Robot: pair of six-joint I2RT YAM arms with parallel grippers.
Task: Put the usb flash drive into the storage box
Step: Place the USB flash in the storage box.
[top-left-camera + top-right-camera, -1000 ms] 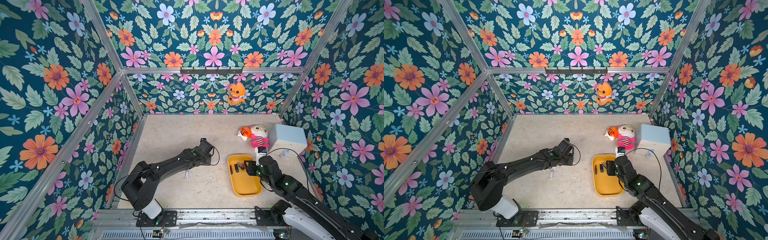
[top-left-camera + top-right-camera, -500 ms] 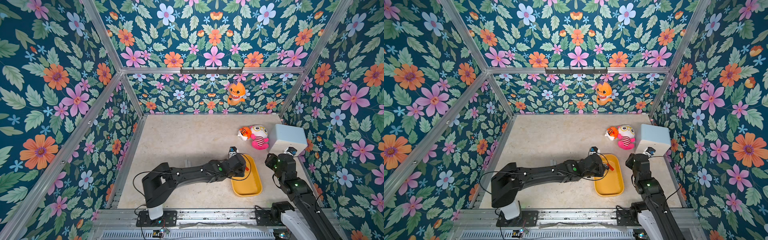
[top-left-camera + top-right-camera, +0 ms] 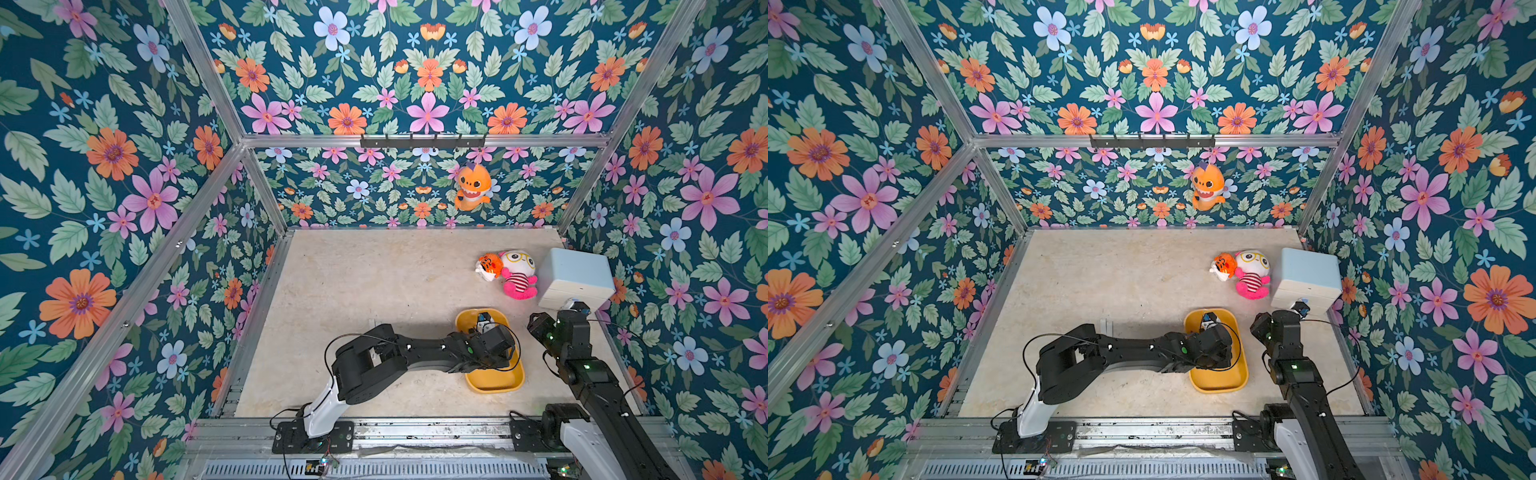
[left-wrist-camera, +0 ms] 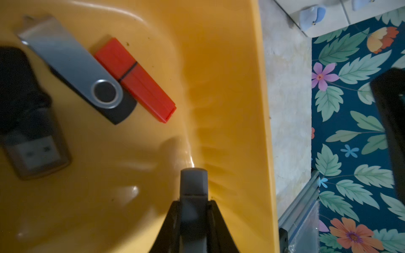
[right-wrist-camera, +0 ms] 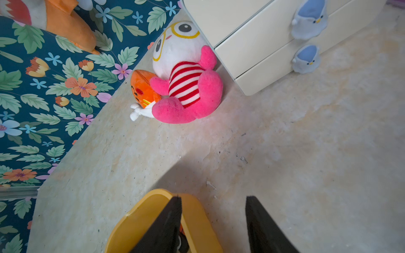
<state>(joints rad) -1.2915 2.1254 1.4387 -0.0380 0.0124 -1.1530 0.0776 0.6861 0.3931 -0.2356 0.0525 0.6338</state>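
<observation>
– Grey usb flash drive [image 4: 194, 184]: what changed?
– Moved off the desk [image 3: 374, 282]; now over the storage box [image 4: 219, 65] floor, clamped in the left fingers [image 4: 171, 227]. Apart and empty, the right fingers [image 5: 166, 223] have withdrawn. Release remains.

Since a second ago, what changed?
Left fingers swung from mid-table to over the storage box, shut on a grey usb flash drive. Right fingers backed off the box toward the cabinet, open. Box, plush toys, cabinet unmoved.
</observation>
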